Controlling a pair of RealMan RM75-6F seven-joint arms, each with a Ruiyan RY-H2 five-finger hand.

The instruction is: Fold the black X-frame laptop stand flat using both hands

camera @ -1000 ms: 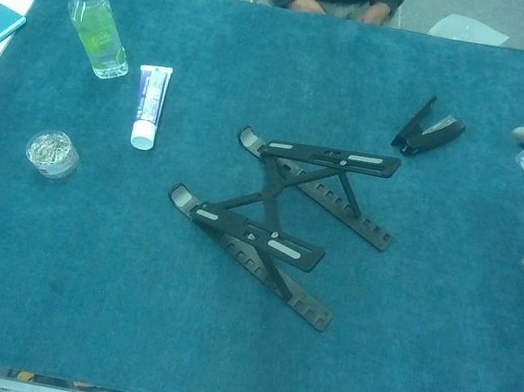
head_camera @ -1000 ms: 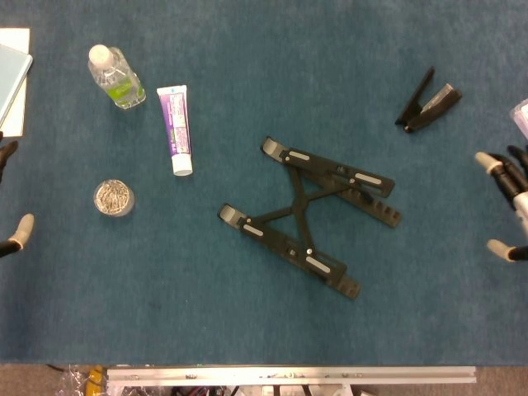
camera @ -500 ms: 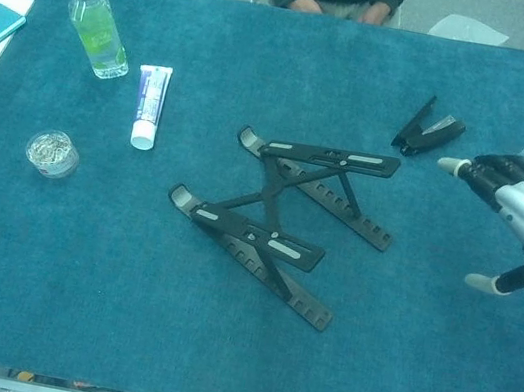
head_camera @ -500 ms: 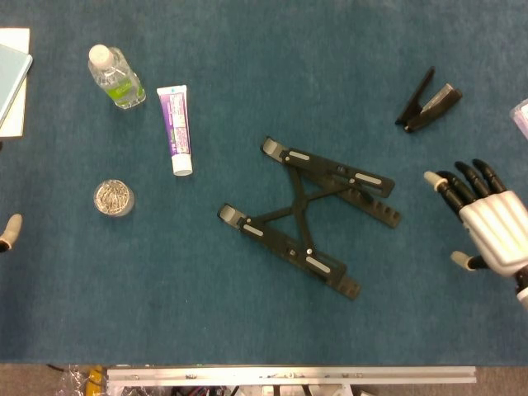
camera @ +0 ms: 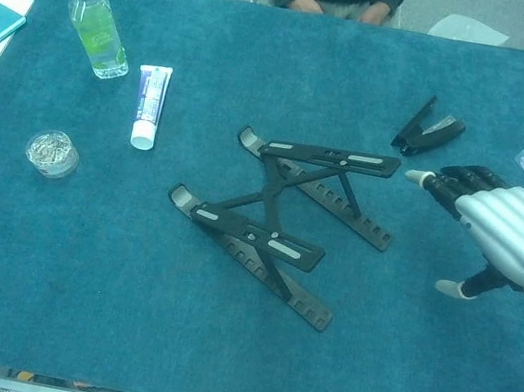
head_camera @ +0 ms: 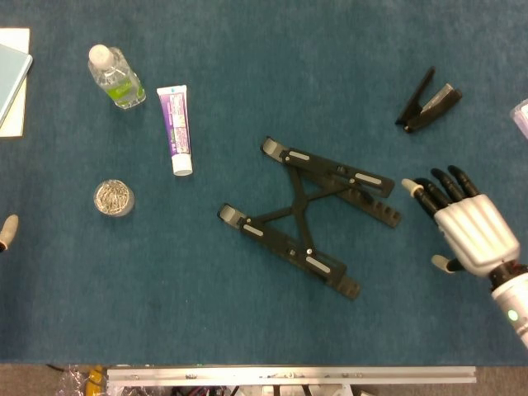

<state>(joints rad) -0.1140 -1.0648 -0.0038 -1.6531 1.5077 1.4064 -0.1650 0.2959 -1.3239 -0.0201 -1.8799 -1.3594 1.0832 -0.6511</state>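
black x-frame laptop stand sits unfolded mid-table on blue felt. our right hand hovers beside it, fingers spread, empty. left hand: only a fingertip visible, state unclear.

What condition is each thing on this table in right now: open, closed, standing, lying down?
laptop stand: unfolded, raised, untouched.
right hand: open, fingers spread, beside the stand, holding nothing.
left hand: only a fingertip at the frame edge.
stapler: hinged open.
bottle: capped, standing.
toothpaste tube: capped, lying flat.
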